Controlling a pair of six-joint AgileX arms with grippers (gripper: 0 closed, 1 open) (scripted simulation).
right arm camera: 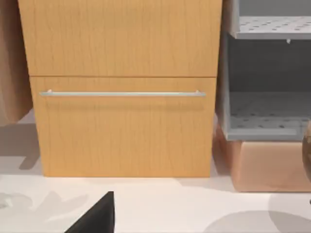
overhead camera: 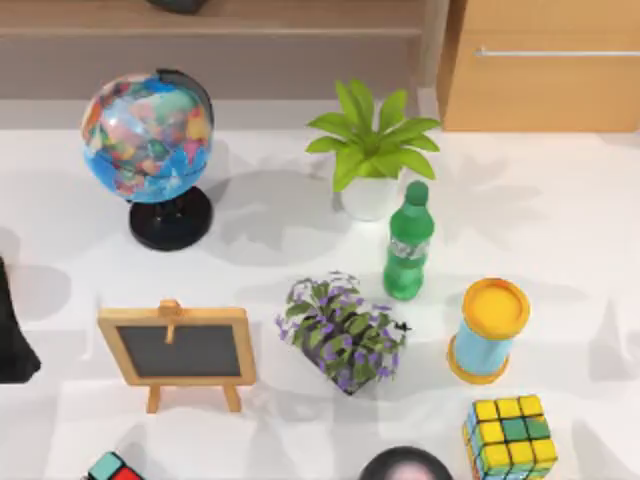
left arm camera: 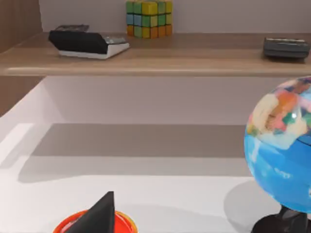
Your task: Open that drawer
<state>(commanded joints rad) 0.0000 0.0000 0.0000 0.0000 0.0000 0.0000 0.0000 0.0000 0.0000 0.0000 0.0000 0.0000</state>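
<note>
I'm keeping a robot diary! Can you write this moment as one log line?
drawer: shut | handle: untouched | right tool: facing drawer, not touching | step: reach handle

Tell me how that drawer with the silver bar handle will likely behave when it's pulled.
The drawer sits flush and shut, so it should slide straight out rather than tip. Its thin bar handle looks smooth metal, perhaps slippery for a pincer. The wide wooden front suggests stiff, fairly heavy travel.
</note>
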